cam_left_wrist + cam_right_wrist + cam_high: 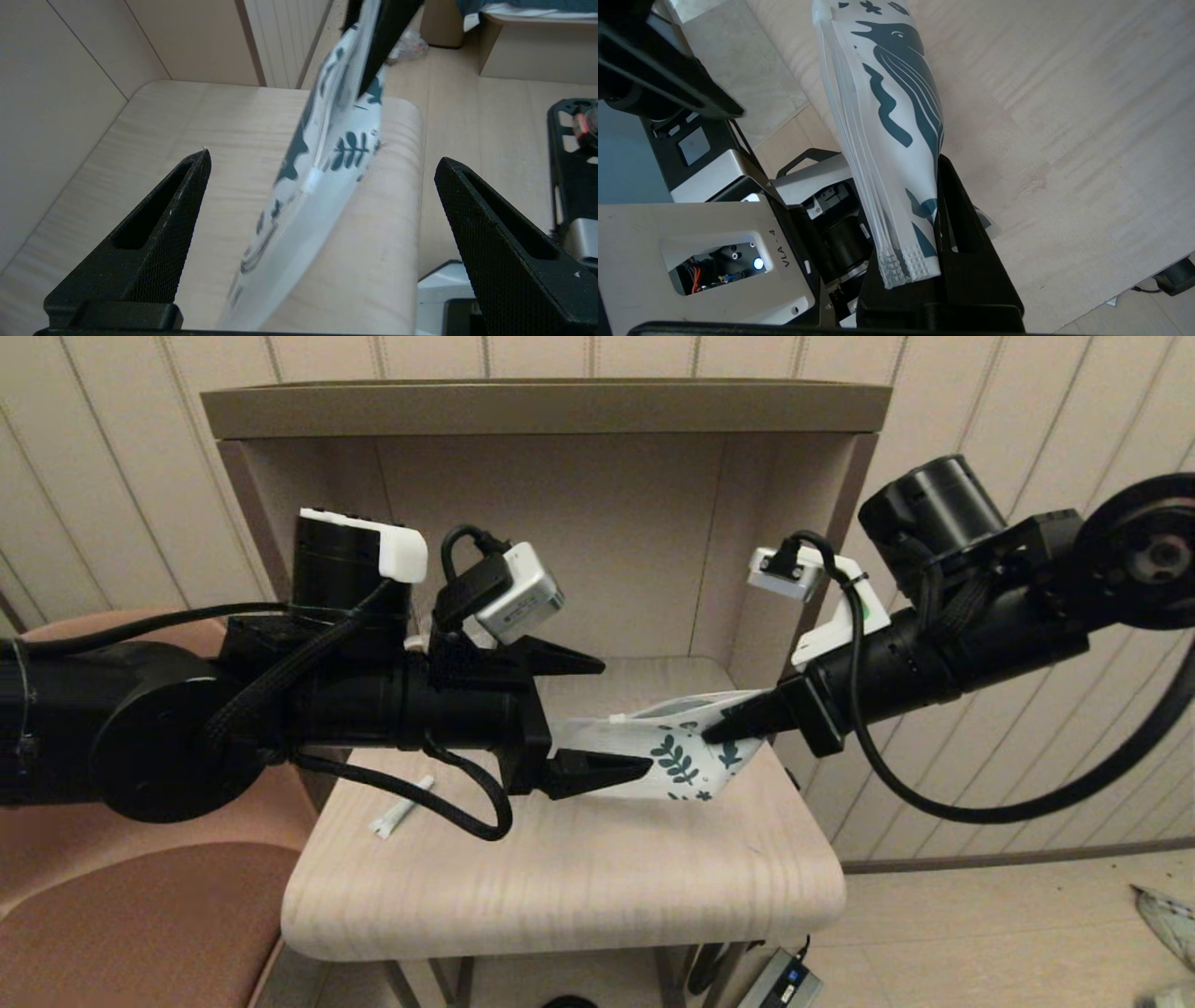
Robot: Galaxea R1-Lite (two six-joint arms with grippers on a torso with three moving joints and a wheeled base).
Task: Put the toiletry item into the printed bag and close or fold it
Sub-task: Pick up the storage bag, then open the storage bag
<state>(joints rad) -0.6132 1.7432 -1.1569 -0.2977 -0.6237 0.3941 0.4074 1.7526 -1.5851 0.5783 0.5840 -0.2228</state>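
Right gripper (738, 728) pinches the printed bag (667, 751) up off the shelf (560, 877) – left gripper (597, 714) gapes empty around it, toiletry item (401, 807) lying nearby.

This looks like a furnished room in a home or a mock-up of one, used for robot trials. Behind the two black arms stands a pale wood-grain side table (560, 887) with a boxed shelf (541, 406) over its back half, set against a wall of cream vertical panels (1027, 411). Beside the left arm sits a brown padded seat (140, 933) (a chair or sofa, hard to tell). Below the right arm runs pale wood-plank flooring (1008, 943).
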